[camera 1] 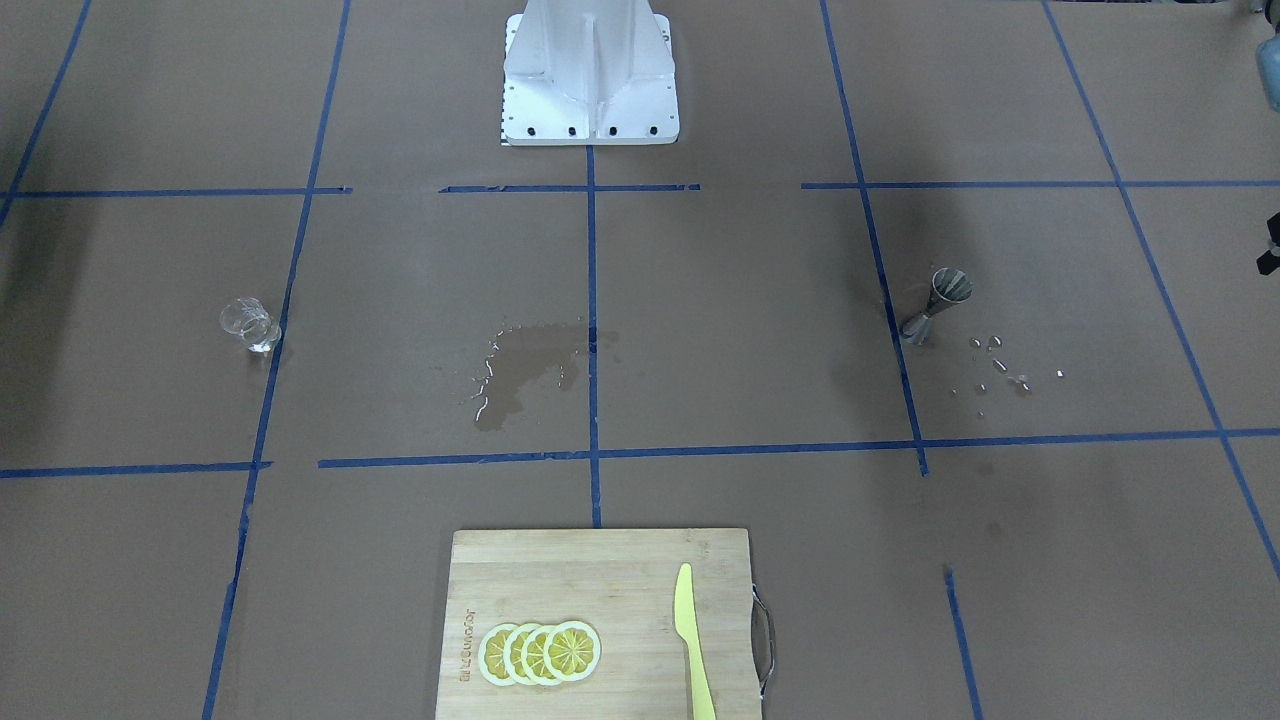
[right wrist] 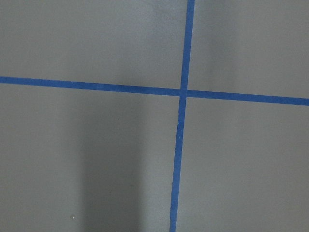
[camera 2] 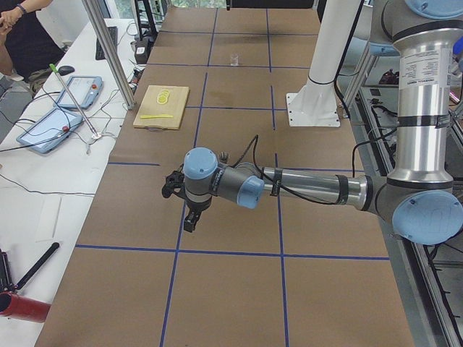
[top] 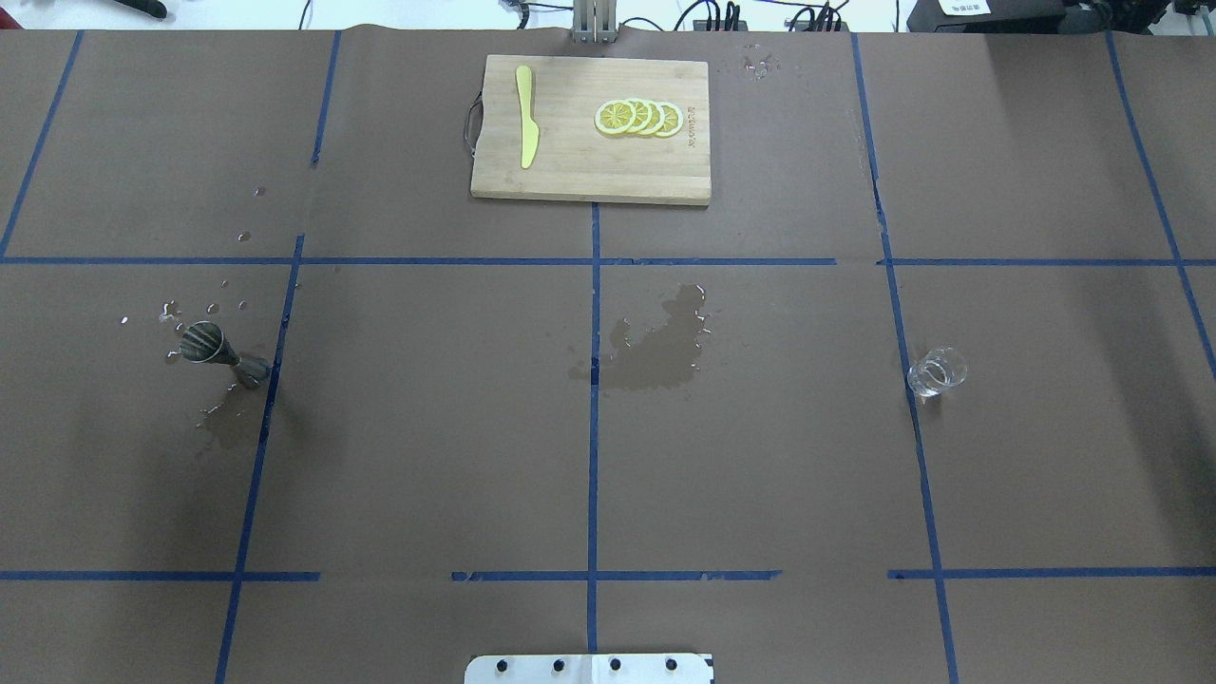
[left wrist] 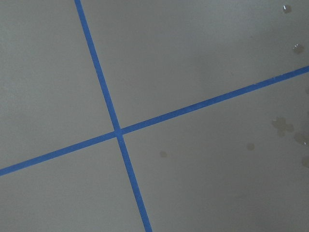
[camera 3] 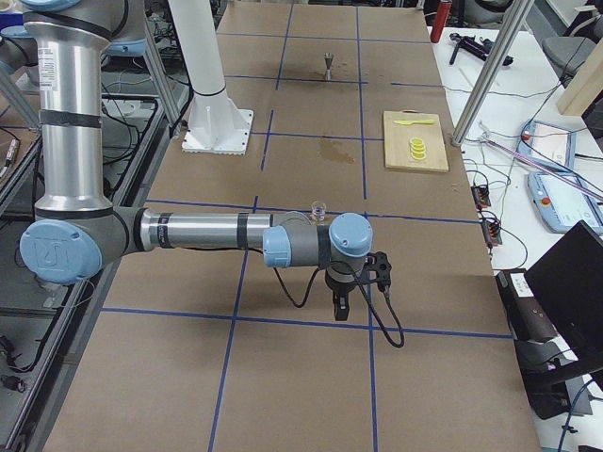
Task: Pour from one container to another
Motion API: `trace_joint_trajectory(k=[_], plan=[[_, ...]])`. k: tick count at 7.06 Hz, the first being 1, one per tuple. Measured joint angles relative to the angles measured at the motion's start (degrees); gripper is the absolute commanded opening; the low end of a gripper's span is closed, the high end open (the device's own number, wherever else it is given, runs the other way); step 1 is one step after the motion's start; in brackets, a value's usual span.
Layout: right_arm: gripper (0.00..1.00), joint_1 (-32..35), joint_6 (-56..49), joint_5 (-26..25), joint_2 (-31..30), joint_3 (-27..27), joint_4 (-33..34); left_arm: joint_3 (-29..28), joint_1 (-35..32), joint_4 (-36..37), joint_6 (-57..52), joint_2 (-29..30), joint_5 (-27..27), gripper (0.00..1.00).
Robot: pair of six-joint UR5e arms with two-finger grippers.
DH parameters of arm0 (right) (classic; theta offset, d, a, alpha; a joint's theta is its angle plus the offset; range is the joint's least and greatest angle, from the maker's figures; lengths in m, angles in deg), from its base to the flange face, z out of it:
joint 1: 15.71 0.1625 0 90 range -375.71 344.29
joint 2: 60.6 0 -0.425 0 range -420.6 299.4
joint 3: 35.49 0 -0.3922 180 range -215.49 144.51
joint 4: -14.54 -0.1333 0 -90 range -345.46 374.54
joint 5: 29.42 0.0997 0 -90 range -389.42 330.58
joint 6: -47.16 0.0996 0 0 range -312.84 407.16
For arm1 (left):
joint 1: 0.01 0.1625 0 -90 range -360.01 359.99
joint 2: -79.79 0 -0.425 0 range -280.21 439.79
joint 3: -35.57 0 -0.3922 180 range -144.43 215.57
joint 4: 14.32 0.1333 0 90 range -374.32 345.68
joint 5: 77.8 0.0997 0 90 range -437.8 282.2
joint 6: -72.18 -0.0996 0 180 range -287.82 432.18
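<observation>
A metal jigger (camera 1: 940, 300) stands upright on the brown table, on my left side (top: 214, 350), with water drops around it. A small clear glass (camera 1: 248, 325) stands upright on my right side (top: 936, 370). My left gripper (camera 2: 189, 217) hangs over the table's left end, pointing down, away from the jigger. My right gripper (camera 3: 339, 306) hangs over the right end, a little beyond the glass (camera 3: 318, 211). Both grippers show only in the side views, and both are open. Both wrist views show paper and blue tape, and the left one also shows water drops.
A wet spill (top: 655, 347) darkens the table's middle. A wooden cutting board (top: 589, 180) with lemon slices (top: 638, 117) and a yellow knife (top: 525, 128) lies at the far edge. The robot's base (camera 1: 590, 75) stands at the near edge. A person (camera 2: 22, 29) stands by the side bench.
</observation>
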Motion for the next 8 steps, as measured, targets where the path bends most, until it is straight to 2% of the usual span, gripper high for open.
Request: trace_joint_trajectory(k=[8], plan=[[1.00,-0.15,0.29,0.11,-0.08,2.84,0.04,3.19,0.10,-1.59,1.17,-0.23,-0.10,1.00]])
